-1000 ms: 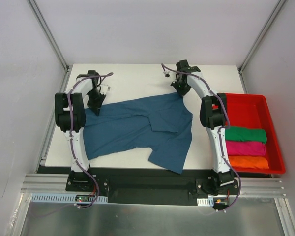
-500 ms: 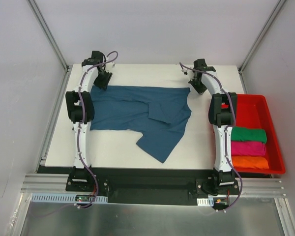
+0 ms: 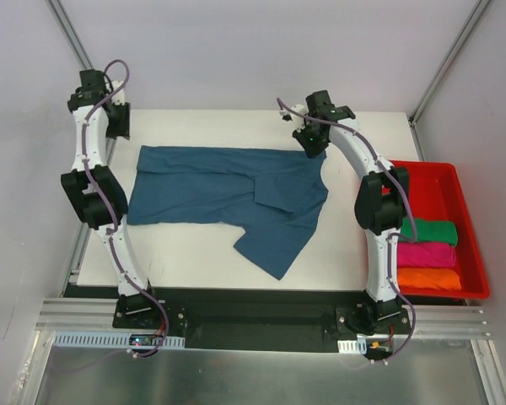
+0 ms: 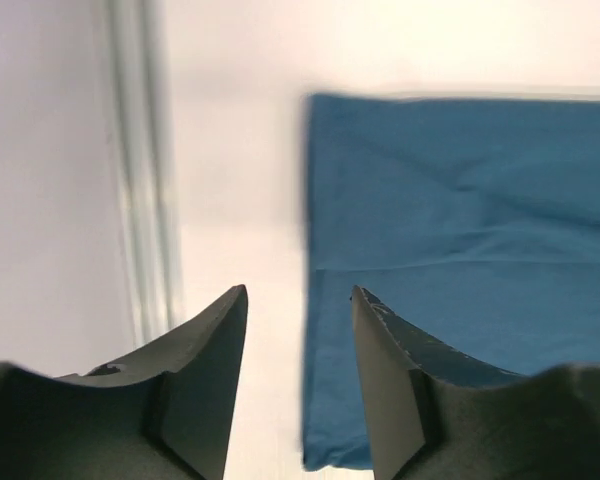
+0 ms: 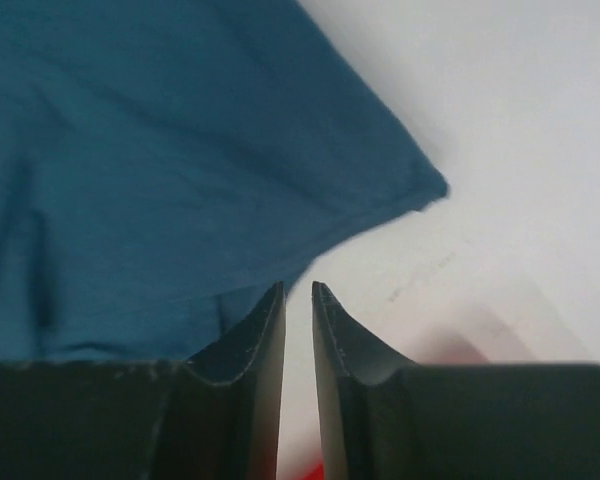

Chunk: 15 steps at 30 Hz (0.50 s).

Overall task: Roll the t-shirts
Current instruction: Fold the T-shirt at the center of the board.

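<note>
Left fingers (image 4: 215, 350) were apart and empty, right fingers (image 5: 255, 340) barely cracked, also empty, with the teal shirt (image 3: 228, 190) flat on the bench (image 3: 194, 261) just ahead of both; it looked soft and floppy, so I'd pinch the hem corners.

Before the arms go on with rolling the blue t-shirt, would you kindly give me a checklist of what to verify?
1. Left pincer empty: ok, jaws apart, nothing between them.
2. Right pincer empty: ok, narrow gap, no cloth in it.
3. Blue t-shirt flat: not ok, its right half is folded over and a corner points toward the near edge.
4. Shirt wholly on the table: ok.
5. Room in the red tray: ok, the green roll, magenta roll and orange roll sit in its near part only.
6. Which side of the shirt faces up: cannot tell.
</note>
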Tool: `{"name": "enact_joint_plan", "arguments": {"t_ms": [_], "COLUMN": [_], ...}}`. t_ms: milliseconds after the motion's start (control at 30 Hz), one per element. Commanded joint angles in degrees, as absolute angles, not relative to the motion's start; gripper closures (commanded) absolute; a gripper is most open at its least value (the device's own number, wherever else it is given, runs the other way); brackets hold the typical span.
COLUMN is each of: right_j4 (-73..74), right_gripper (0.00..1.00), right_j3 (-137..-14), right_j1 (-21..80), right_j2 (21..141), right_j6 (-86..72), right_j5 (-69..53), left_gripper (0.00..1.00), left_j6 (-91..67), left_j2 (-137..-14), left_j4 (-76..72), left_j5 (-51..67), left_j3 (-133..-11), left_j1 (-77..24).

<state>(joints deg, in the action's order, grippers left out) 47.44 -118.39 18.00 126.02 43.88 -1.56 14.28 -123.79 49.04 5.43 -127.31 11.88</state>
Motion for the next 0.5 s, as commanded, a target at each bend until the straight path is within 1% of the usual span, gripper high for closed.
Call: {"name": "enact_joint_plan", "arguments": {"t_ms": [0,100,333,467], "right_j4": [53.96,55.37,57.21,57.22], "right_gripper": [0.81,0.81,0.82,0.82], "right_j3": [-120.22,-119.97,-118.30,-116.03], "right_j1": [19.07,19.51,19.60,19.78], "right_j2": [128.22,129.20,131.39,131.22], "right_j6": [41.66,42.36,43.07,42.54], "right_j5": [-6.85,-6.68,-5.28,-4.75], "left_gripper": [0.60,0.62,0.63,0.66], "left_j6": [14.33,14.33,14.77,14.50], "left_j2": [-128.57,-131.30,-137.63,-139.92], "left_j4": [53.79,53.88,53.70,53.70], "left_j5": [7.56,7.73,9.93,11.77], "left_j3": [-126.47,-126.30,-132.88,-133.86], "left_j1": [14.94,15.73,16.26,16.52]}}
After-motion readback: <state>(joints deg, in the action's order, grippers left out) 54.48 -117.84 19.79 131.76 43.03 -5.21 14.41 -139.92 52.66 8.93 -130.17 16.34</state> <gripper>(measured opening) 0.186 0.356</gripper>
